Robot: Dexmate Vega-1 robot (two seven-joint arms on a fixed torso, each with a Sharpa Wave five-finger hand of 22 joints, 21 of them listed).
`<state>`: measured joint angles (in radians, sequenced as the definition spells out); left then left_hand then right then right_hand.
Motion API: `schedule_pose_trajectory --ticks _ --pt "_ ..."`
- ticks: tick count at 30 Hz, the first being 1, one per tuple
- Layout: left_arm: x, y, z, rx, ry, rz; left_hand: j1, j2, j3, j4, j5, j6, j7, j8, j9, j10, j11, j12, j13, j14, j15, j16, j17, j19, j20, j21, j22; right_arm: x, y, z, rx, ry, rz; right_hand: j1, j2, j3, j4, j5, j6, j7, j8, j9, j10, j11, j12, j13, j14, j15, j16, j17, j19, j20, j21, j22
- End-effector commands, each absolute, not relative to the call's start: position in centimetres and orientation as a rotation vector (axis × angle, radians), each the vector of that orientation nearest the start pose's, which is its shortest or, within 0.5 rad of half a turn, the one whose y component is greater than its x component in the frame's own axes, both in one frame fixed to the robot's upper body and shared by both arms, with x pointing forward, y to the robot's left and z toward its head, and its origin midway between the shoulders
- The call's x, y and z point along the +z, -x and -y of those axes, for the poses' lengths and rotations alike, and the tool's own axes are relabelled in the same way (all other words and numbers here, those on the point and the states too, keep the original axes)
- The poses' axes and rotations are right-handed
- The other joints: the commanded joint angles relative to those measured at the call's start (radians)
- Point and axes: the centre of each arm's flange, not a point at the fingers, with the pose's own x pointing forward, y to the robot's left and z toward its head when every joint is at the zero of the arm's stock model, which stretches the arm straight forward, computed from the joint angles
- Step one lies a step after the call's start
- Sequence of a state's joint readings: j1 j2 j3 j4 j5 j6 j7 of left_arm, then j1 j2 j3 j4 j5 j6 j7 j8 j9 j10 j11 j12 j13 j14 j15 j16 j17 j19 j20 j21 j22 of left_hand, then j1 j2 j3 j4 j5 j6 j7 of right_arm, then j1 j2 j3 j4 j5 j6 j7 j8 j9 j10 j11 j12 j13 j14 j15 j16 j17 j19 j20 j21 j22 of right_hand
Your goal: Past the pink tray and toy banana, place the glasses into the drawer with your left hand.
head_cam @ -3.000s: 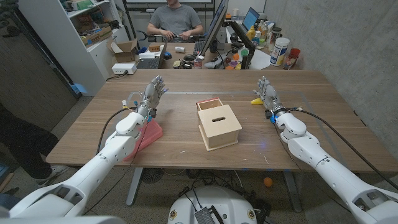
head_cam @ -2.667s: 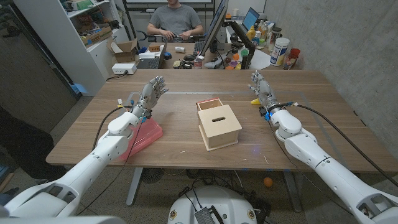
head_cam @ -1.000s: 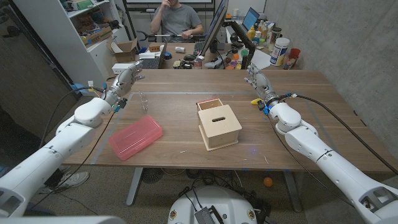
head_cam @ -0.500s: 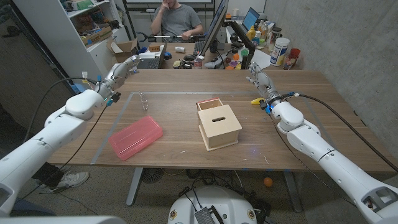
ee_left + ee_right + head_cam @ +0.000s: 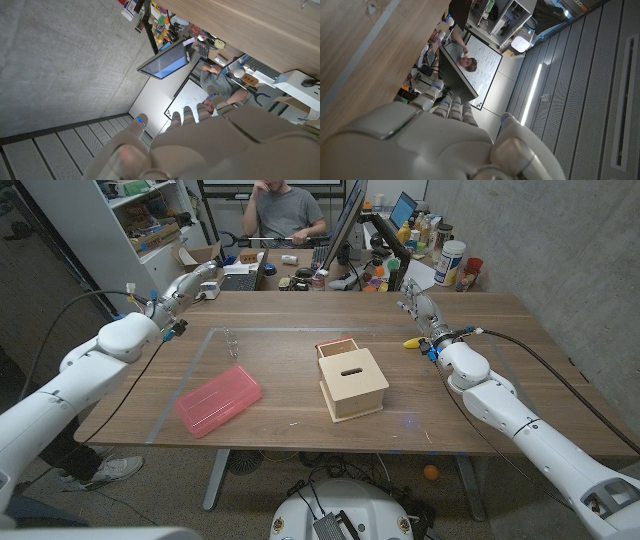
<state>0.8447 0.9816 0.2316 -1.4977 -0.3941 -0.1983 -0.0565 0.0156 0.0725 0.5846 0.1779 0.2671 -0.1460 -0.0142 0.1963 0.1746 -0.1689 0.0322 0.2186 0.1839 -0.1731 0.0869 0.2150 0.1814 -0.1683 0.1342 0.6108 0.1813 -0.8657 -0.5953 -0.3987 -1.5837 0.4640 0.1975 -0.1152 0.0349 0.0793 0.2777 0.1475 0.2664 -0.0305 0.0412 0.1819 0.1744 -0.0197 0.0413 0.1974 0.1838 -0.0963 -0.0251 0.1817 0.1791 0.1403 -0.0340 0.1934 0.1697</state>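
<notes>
Your left hand (image 5: 183,287) is hanging empty, fingers extended, past the table's far-left corner; glasses (image 5: 231,340) are lying nearer you and inward, drawer (image 5: 338,348) further right

The table (image 5: 300,395) is brown wood with visible grain and a smooth, slightly sheeny finish. On it, the drawer box (image 5: 351,379) is pale, unpainted wood, matt. Left of the box, the pink tray (image 5: 219,399) looks like translucent plastic with a soft gloss. Beyond the tray, the glasses (image 5: 231,338) look clear and thin-framed. The toy banana (image 5: 412,342) looks smooth yellow plastic. Both arms wear glossy white shells.
</notes>
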Motion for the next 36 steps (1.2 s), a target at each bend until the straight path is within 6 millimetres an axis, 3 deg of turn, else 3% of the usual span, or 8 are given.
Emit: schedule_pose_trajectory --ticks 1,13,24,36 --pt "11.9 -56.5 -44.0 0.045 -0.701 0.665 0.011 0.097 0.002 -0.003 0.003 0.005 -0.003 -0.001 0.004 -0.038 -0.001 0.000 0.002 -0.007 -0.003 -0.005 0.002 -0.032 0.005 -0.001 0.002 2.6 -60.5 25.2 0.207 0.177 0.717 0.006 0.025 0.005 -0.006 0.004 0.008 0.006 0.008 0.005 0.007 -0.003 0.001 0.004 0.003 0.003 0.008 0.002 0.009 -0.018 0.004 0.004" --pt "13.8 -55.3 -44.3 0.121 -0.775 0.635 0.012 0.092 0.002 -0.005 0.003 0.004 -0.006 -0.004 0.004 -0.036 -0.002 0.000 0.002 -0.005 -0.005 -0.007 0.002 -0.031 0.010 -0.004 0.002 3.2 -60.6 25.1 0.222 0.197 0.734 0.007 0.025 0.004 -0.007 0.004 0.010 0.007 0.008 0.005 0.008 -0.002 0.000 0.004 0.004 0.003 0.008 0.002 0.009 -0.017 0.004 0.004" --pt "15.1 -55.5 -43.0 0.116 -0.850 0.636 0.014 0.088 0.002 -0.006 0.003 0.005 -0.006 -0.005 0.004 -0.034 -0.003 -0.002 0.002 -0.002 -0.007 -0.008 0.002 -0.028 0.012 -0.005 0.001 3.6 -61.1 25.3 0.239 0.205 0.736 0.007 0.025 0.004 -0.007 0.004 0.012 0.007 0.008 0.005 0.009 -0.002 0.000 0.004 0.004 0.002 0.007 0.002 0.008 -0.018 0.004 0.004" --pt "17.3 -55.0 -43.8 0.095 -1.107 0.636 0.027 0.073 0.004 -0.024 0.002 -0.002 -0.016 -0.010 0.004 -0.037 -0.021 -0.005 0.002 -0.003 -0.022 -0.016 -0.002 -0.037 -0.003 -0.016 0.000 3.1 -61.1 25.9 0.227 0.199 0.729 0.007 0.025 0.003 -0.007 0.005 0.014 0.007 0.008 0.005 0.010 -0.004 0.000 0.004 0.007 0.002 0.008 0.002 0.008 -0.018 0.003 0.004"
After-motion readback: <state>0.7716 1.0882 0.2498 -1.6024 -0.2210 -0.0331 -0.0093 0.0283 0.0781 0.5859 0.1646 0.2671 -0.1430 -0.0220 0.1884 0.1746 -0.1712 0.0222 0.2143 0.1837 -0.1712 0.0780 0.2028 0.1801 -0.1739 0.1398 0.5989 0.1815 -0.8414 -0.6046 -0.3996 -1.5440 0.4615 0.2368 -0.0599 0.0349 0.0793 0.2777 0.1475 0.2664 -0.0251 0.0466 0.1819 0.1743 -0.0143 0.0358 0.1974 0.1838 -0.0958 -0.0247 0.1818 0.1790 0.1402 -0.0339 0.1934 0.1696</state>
